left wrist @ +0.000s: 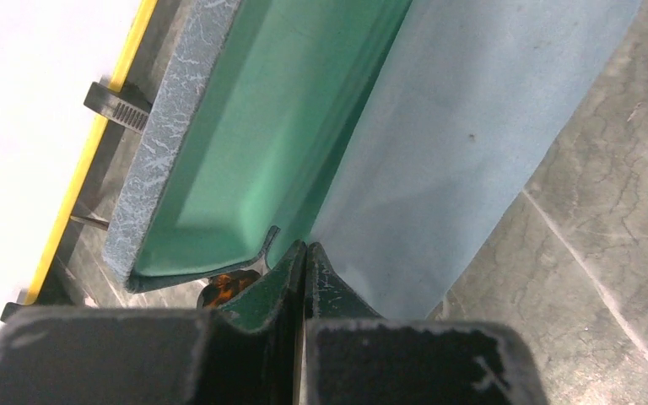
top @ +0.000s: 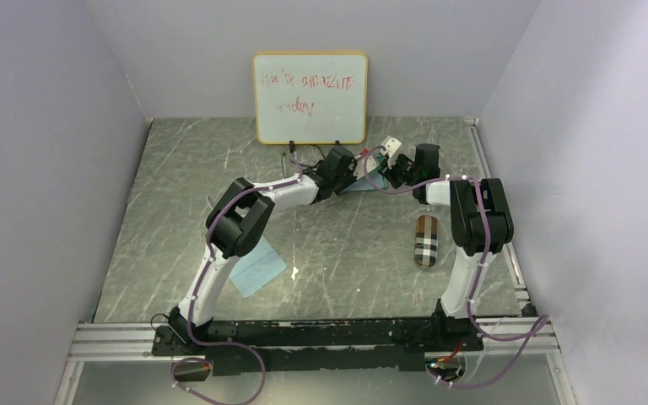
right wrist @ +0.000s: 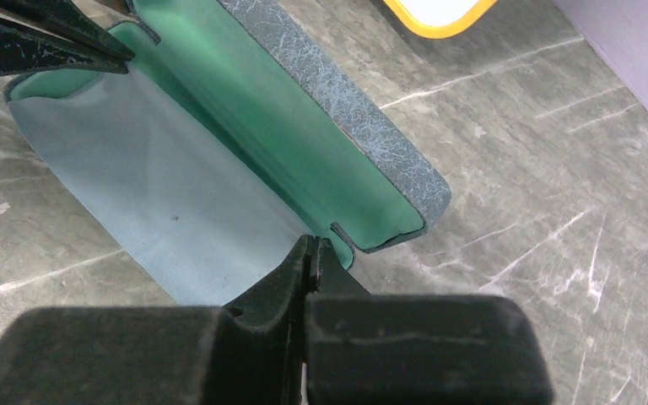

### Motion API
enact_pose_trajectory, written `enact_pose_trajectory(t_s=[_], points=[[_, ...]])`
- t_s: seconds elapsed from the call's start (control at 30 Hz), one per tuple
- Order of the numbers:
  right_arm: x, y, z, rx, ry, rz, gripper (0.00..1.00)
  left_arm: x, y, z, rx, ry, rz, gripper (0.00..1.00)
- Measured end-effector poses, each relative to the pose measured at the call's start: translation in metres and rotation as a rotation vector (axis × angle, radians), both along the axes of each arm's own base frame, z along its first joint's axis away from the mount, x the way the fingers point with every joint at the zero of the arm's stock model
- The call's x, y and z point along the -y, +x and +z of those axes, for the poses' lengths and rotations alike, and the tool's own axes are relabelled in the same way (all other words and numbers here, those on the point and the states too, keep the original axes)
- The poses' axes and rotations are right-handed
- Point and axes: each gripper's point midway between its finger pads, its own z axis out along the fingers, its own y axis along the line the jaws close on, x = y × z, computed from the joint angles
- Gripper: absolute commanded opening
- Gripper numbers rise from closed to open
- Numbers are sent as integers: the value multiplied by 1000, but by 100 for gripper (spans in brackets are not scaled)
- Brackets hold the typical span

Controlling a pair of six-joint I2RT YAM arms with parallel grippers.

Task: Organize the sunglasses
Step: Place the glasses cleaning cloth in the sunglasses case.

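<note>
Left gripper (left wrist: 305, 257) and right gripper (right wrist: 312, 253) both pinch the matte blue cloth (left wrist: 472, 126) over an oblong crackle-grey case (right wrist: 371, 143), green-lined.

The open case (right wrist: 371, 143) is crackled grey-blue with green lining; the cloth (right wrist: 160, 194) light blue; the second case (top: 426, 240) plaid; the desk (top: 346, 253) grey marble.

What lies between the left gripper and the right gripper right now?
A light-blue cloth stretches from the left gripper to the right gripper, over the green lining of the open grey-blue case. The right wrist view shows it.
</note>
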Motion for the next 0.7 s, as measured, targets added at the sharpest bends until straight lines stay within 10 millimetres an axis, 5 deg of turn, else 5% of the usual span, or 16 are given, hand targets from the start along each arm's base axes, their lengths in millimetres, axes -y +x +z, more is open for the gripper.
enact_pose_trajectory(t_s=[0.53,0.7], points=[[-1,5,2,13,-12,-2,0,1,4,5,12,-4,13,7],[-1,5,1,17,-17,1,11,0,4,3,10,0,15,14]])
